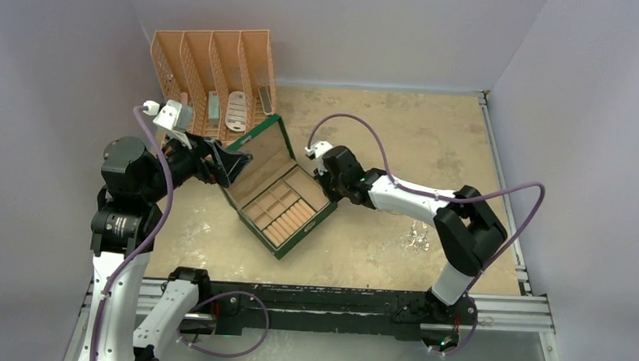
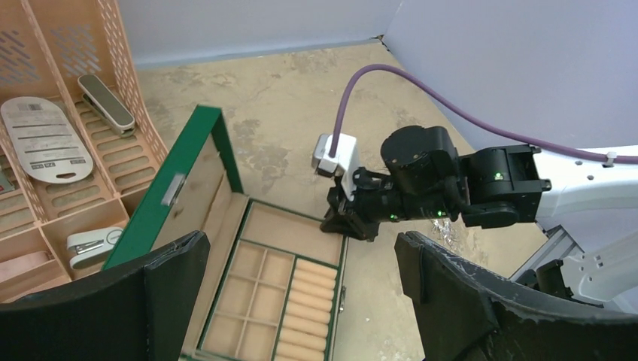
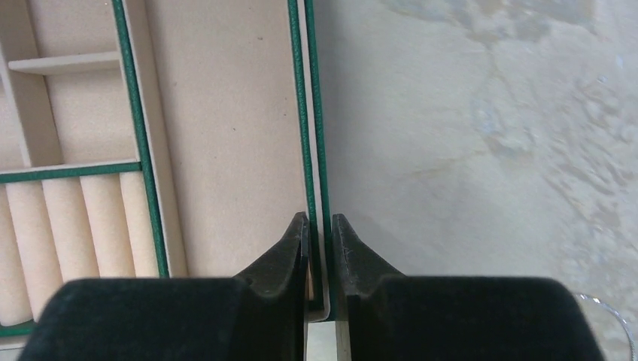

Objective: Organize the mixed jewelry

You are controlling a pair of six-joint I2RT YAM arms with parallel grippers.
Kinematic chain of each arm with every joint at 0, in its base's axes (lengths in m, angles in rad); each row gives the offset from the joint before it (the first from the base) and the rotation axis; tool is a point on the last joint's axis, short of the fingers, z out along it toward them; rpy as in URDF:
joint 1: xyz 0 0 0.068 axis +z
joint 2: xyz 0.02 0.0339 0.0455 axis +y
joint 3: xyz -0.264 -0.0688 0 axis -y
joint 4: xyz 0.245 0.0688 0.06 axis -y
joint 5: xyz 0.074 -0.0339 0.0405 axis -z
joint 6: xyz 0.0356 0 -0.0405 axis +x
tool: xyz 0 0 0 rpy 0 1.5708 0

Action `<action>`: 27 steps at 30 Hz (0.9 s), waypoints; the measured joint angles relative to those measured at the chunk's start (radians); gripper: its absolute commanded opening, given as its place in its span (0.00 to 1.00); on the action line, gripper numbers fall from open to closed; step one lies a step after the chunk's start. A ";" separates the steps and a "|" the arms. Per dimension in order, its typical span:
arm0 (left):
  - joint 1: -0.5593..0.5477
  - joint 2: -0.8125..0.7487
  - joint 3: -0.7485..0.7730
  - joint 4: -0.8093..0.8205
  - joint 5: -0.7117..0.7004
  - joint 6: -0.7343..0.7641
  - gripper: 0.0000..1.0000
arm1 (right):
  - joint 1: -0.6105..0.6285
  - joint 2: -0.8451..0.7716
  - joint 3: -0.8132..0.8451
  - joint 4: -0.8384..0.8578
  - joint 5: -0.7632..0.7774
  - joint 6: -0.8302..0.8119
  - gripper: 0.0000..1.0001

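Box point(image 1: 282, 211): centre of table point(image 1: 400, 127), lid point(image 1: 262, 155) up on back-left side.
Rack point(image 1: 211, 70): behind box, just beside lid.
L gripper point(image 1: 234, 165): left of lid, near.
R gripper point(image 3: 319, 235): at box's right wall (wall betw. its fingers).
Jewelry point(image 1: 418, 234): on table, right of box, well apart, by R arm's elbow.

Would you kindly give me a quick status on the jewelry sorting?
Left end effector open by lid. Right end effector shut on green box wall. Jewelry loose on table, compartments empty. No obstruction seen.
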 measured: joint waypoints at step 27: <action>0.000 0.021 -0.054 -0.009 -0.101 -0.104 0.99 | -0.017 -0.222 -0.254 -0.003 0.109 0.422 0.15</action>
